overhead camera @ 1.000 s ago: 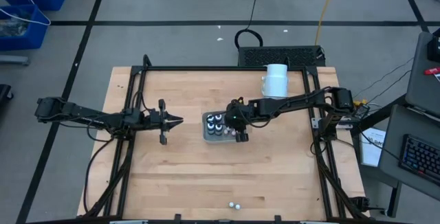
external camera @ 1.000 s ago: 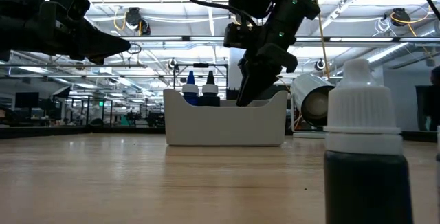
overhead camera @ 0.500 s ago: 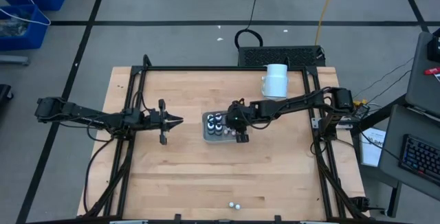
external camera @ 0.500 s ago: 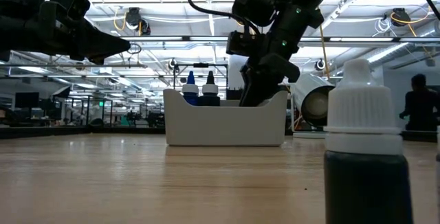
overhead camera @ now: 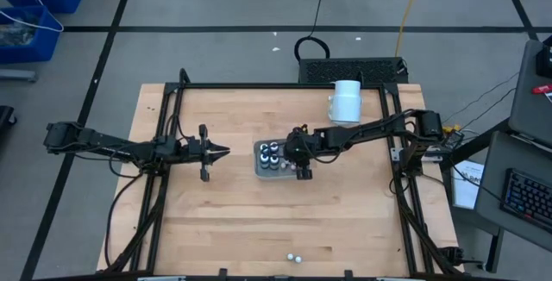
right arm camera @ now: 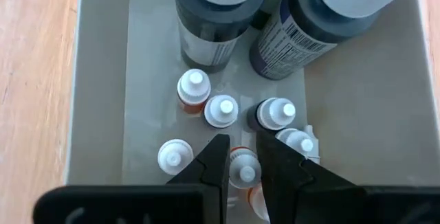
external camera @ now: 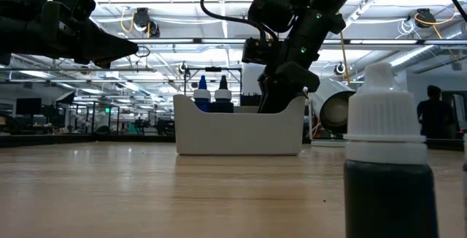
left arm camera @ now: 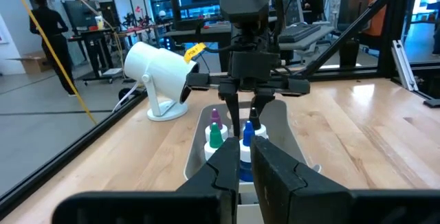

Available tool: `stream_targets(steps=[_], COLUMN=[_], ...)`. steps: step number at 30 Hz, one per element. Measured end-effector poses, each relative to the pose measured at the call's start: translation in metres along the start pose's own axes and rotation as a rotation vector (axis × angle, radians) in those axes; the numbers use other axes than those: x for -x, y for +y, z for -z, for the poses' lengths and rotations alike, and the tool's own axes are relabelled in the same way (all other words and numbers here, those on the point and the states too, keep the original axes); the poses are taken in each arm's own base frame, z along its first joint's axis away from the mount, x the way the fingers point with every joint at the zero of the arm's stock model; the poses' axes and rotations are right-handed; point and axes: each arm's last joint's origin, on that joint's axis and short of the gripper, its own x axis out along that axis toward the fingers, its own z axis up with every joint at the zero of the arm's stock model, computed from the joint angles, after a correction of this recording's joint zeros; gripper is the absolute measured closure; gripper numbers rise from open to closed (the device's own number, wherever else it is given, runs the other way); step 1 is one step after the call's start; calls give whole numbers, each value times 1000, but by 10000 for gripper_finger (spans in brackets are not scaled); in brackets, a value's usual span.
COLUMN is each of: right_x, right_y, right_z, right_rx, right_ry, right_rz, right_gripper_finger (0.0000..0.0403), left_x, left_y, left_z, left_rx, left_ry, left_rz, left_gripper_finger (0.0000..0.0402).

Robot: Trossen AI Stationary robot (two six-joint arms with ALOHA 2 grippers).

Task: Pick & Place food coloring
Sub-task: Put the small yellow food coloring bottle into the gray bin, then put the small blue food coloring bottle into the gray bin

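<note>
A pale grey tray [overhead camera: 259, 167] stands at the table's middle. It holds four larger dark bottles with white caps [right arm camera: 213, 4] and several small food coloring bottles [right arm camera: 221, 110] standing on its floor. My right gripper [right arm camera: 242, 161] reaches down into the tray [external camera: 233, 132], shut on one small white-topped bottle with orange contents [right arm camera: 245, 174]. My left gripper [overhead camera: 220, 152] hovers shut to the tray's left, pointing level at it. Two more small bottles [overhead camera: 293, 256] stand by the table's near edge; one of them [external camera: 384, 150] looms large in the low view. My right gripper pinches the small bottle just below its white top [right arm camera: 242, 157] between its two fingers [right arm camera: 214, 159]. The fingers slant down from above, coming from the table's right. The bottle stands upright among its neighbours; whether its base rests on the tray floor cannot be told.
A large white cylinder [overhead camera: 347, 100] lies at the table's far right, behind the tray. A black frame [overhead camera: 164, 143] runs along the table's edges. Bare wood stretches between the tray and the near edge.
My right gripper has sunk slightly deeper into the tray with the small bottle, staying shut on it.
</note>
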Motion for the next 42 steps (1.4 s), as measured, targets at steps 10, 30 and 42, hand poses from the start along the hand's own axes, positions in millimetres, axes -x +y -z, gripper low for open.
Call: stream_targets(steps=[10,30,42], right_x=[-6,4,160], right_y=[1,-5,7], right_z=[7,2,-25], right_rx=[-6,-7,16], right_ry=[-19,-59,-279], right_rz=[5,23,53], right_gripper_finger=[353,299,309], left_x=[0,0,0], left_y=[0,0,0], left_z=[0,-1,-1], left_rx=[0,2,5], left_ry=[-3,-8,-7], left_rz=[-1,-1,0], left_gripper_finger=[357,357,357])
